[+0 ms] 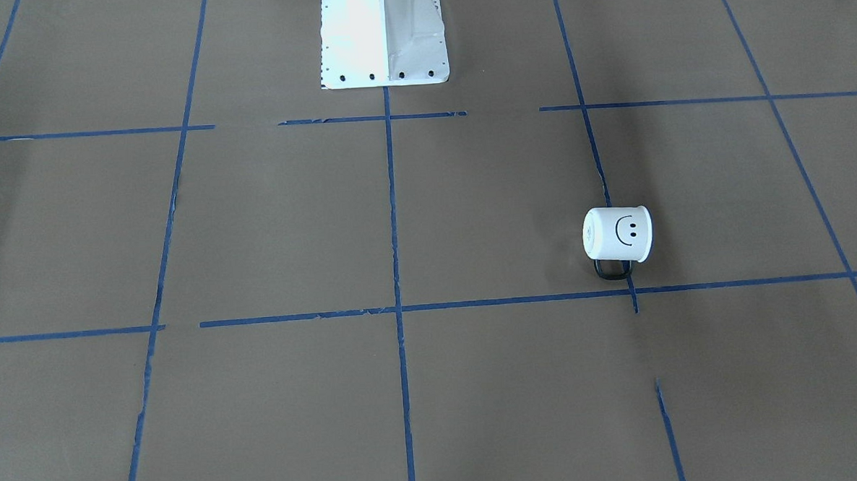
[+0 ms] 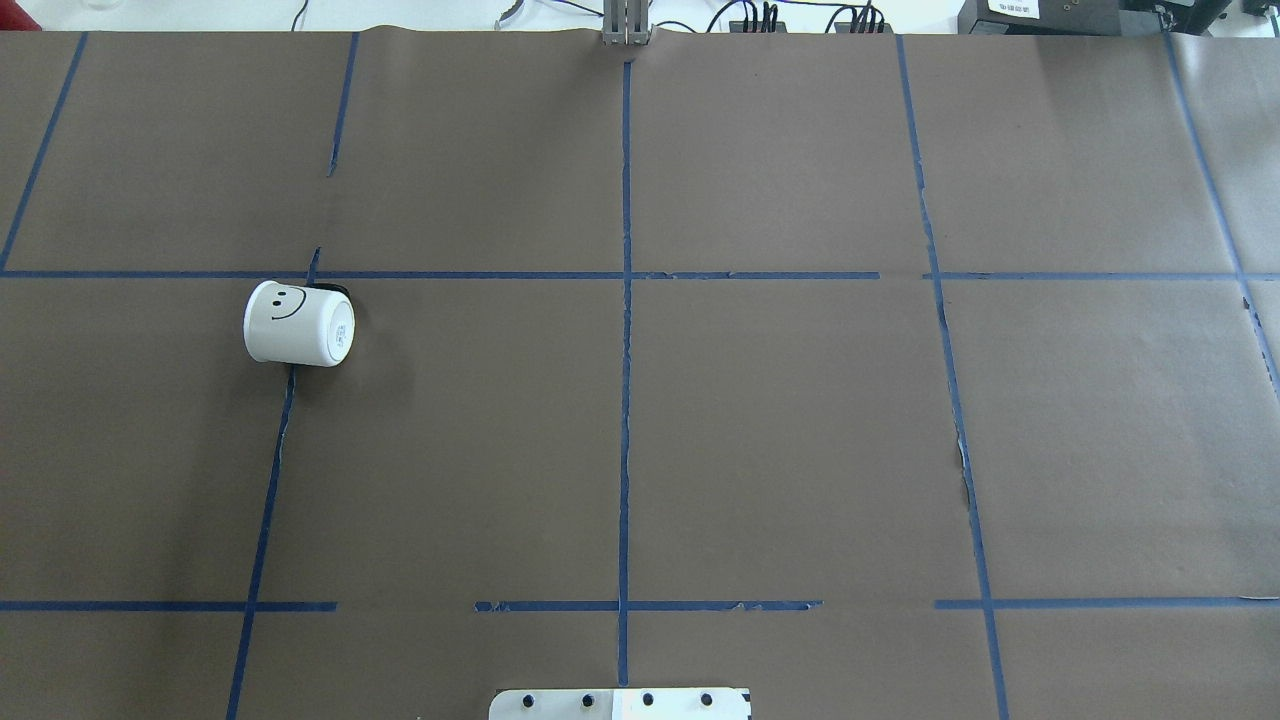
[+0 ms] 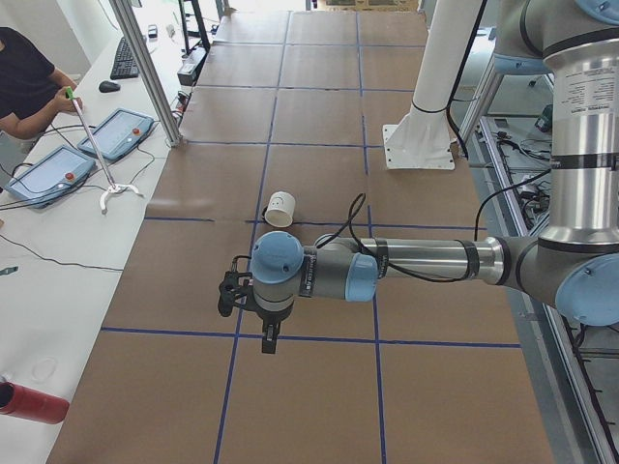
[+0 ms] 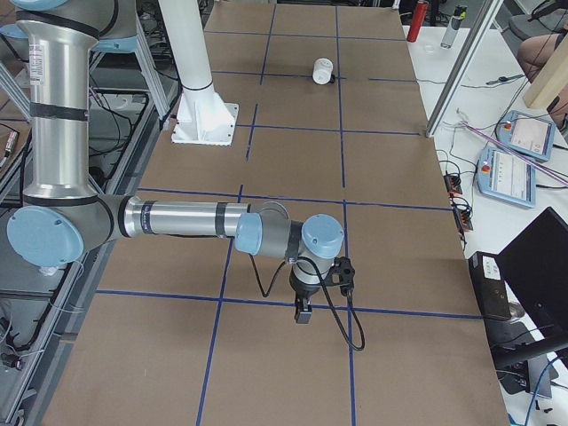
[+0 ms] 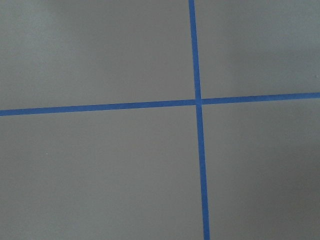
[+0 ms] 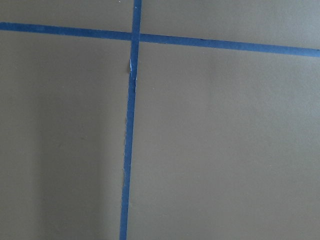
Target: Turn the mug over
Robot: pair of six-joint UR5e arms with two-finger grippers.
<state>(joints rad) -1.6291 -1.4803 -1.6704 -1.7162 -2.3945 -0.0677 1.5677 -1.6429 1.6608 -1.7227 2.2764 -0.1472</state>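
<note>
Paper-covered surface point(image 2: 760, 450) with blue tape grid point(image 2: 626, 400), mug point(image 1: 616, 234) lying on its side.
The mug is lying in the surface's left half beside a tape crossing, its black handle point(image 1: 613, 269) pointing to the far side. Left tool point(image 3: 268, 340) and right tool point(image 4: 303, 311) are hanging above the surface, well apart from the mug; whether either is wide or narrow cannot be told.

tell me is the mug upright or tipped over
On its side: the mug lies with its base facing sideways and its smiley rotated.
</note>
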